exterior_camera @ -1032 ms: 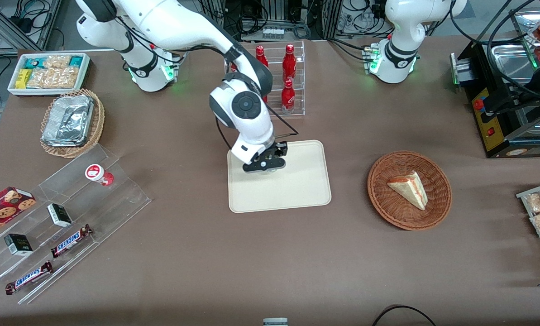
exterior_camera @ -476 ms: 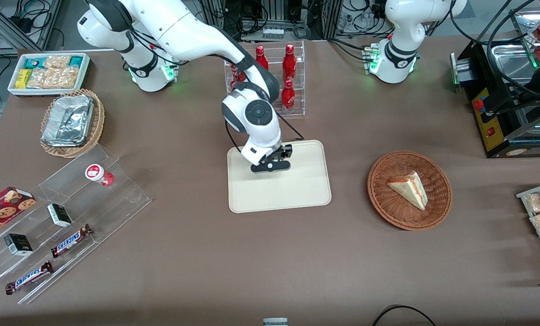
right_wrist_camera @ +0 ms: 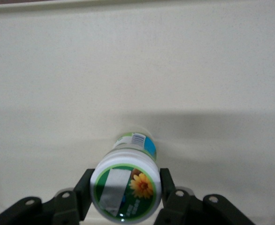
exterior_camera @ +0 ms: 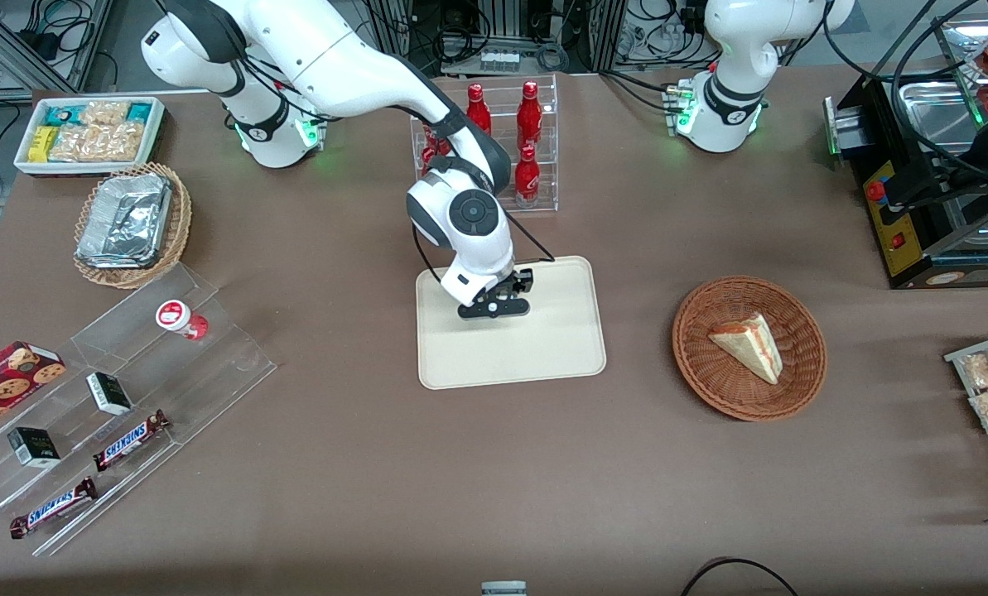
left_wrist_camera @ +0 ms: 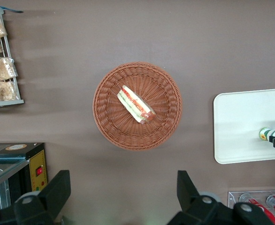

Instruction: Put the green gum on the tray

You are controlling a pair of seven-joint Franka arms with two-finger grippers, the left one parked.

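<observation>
The green gum (right_wrist_camera: 126,187), a small white canister with a green label and a flower on its lid, stands upright between the fingers of my right gripper (right_wrist_camera: 126,193). The gripper (exterior_camera: 494,310) is shut on it, low over the cream-beige tray (exterior_camera: 543,356), in the part of the tray farther from the front camera. The front view hides the gum under the wrist. The left wrist view shows the gum (left_wrist_camera: 267,134) over the tray (left_wrist_camera: 240,122). I cannot tell whether its base touches the tray (right_wrist_camera: 137,61).
A red-lidded canister (exterior_camera: 180,319) sits on a clear stepped stand with snack bars toward the working arm's end. A foil tray in a wicker basket (exterior_camera: 132,223), a bottle rack (exterior_camera: 502,141) and a basket with a sandwich (exterior_camera: 749,348) surround the tray.
The gripper, holding the gum, has shifted a little over the tray toward the parked arm's end and seems slightly lower. Everything else is unchanged.
</observation>
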